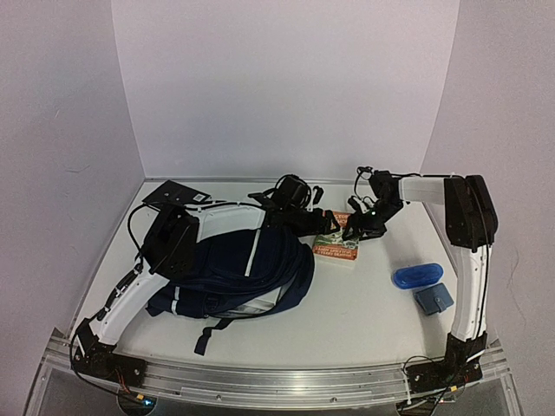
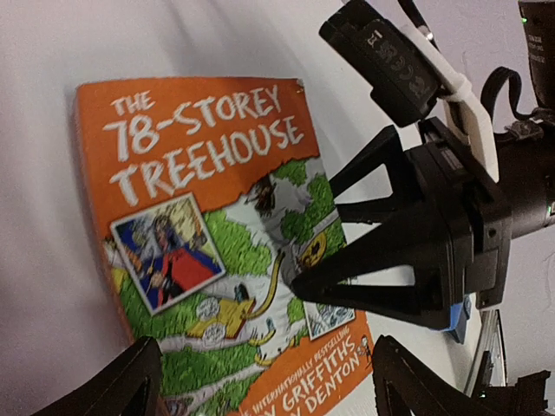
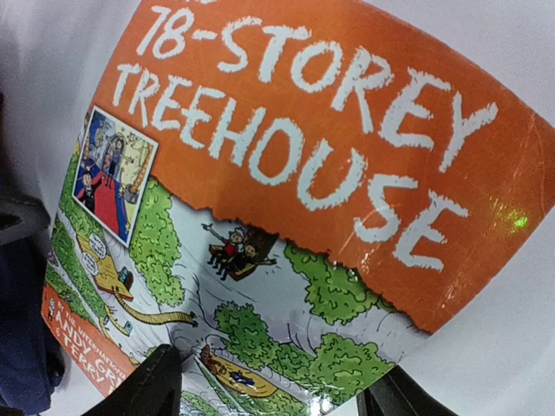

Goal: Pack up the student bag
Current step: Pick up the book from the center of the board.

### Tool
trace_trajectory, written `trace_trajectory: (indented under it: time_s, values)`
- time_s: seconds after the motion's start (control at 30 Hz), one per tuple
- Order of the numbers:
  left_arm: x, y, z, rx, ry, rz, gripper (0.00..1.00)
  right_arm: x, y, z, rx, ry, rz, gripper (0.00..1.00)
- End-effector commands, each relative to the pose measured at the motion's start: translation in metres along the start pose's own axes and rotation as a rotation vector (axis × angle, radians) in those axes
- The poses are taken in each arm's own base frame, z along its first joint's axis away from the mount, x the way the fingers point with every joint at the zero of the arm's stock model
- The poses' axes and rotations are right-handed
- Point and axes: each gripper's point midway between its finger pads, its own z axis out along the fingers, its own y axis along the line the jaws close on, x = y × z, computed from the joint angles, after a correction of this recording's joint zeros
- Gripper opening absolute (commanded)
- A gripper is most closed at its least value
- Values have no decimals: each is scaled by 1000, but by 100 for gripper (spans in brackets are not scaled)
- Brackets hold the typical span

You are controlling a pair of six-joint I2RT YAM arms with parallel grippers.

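Note:
The student bag (image 1: 247, 264), navy with white stripes, lies left of centre on the table. An orange book, "The 78-Storey Treehouse" (image 1: 338, 246), lies flat just right of it and fills both wrist views (image 2: 217, 225) (image 3: 286, 199). My left gripper (image 1: 330, 220) hangs open over the book's left side, its fingers wide apart in its own view (image 2: 269, 394). My right gripper (image 1: 354, 229) is open just above the cover, fingers spread in its own view (image 3: 273, 399). In the left wrist view its fingertips (image 2: 299, 286) reach down to the cover.
A small blue pouch (image 1: 418, 275) and a blue-grey square item (image 1: 434, 298) lie at the right near the right arm. A black flat plate (image 1: 173, 193) sits at the back left. White walls close the back and sides.

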Motion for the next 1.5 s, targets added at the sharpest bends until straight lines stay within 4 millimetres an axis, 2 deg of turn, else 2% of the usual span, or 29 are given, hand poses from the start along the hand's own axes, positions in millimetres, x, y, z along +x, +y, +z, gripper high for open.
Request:
trace_trajectory:
  time_s: [0.0,0.2,0.3,0.37,0.47,0.63,0.7,0.8,0.87,0.93,1.03,1.1,1.13,1.17,1.33,1.47]
  values:
    - [2,11,5,25,24,-47,79,14,16,4,-120,47,67,61]
    - [12,14,6,36,46,-67,71,-21,49,-43,-219,-72,118,50]
    - [12,13,7,47,42,-76,69,-32,61,-59,-261,-113,145,43]
    - [12,13,8,49,43,-82,69,-34,67,-61,-298,-115,169,42]
    - [13,13,8,50,43,-83,69,-30,71,-55,-331,-98,191,41]
    - [14,17,10,46,46,-89,68,-24,73,-41,-379,-82,217,34]
    - [15,18,10,47,47,-96,68,-21,70,-30,-393,-66,239,35]
    - [14,19,10,55,47,-103,68,-15,63,-10,-397,-47,266,44]
    - [13,19,10,57,44,-108,67,-11,57,3,-395,-37,285,44]
    - [11,18,9,61,39,-112,67,-11,54,9,-391,-40,289,40]
    - [8,17,7,63,34,-111,67,-15,51,7,-379,-56,285,26]
    - [7,17,5,62,31,-107,67,-17,47,2,-374,-69,290,14]
    - [7,16,3,61,30,-105,67,-18,46,-2,-376,-75,292,4]
    - [5,14,1,61,26,-101,67,-19,44,-6,-381,-83,298,1]
    - [-6,6,-16,53,-5,-78,76,-27,46,-45,-456,-135,306,0]
    - [-19,-5,-31,52,-42,-56,83,-30,59,-84,-501,-193,269,0]
